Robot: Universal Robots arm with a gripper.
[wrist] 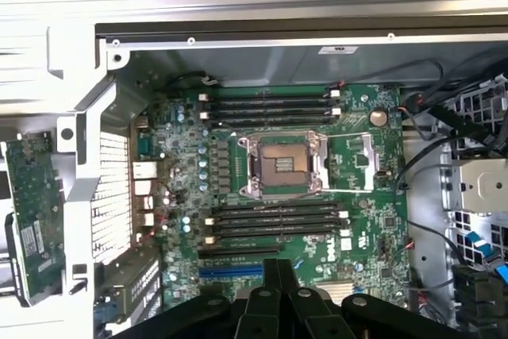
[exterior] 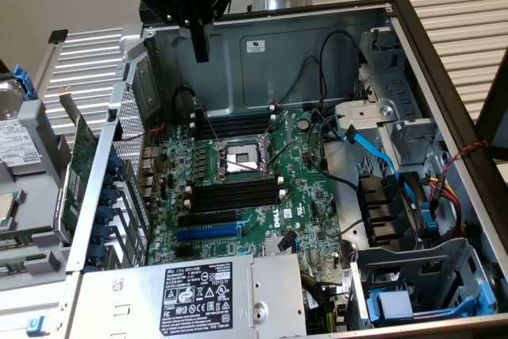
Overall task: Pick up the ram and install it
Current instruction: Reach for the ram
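Hovered with black gripper (exterior: 200,49) closed, empty; noted green ram sticks at the exterior view's left edge, roughly parallel to black slots (exterior: 234,194).

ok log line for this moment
gripper: shut, empty, over case | ram: outside case, exterior view's left | slots: empty
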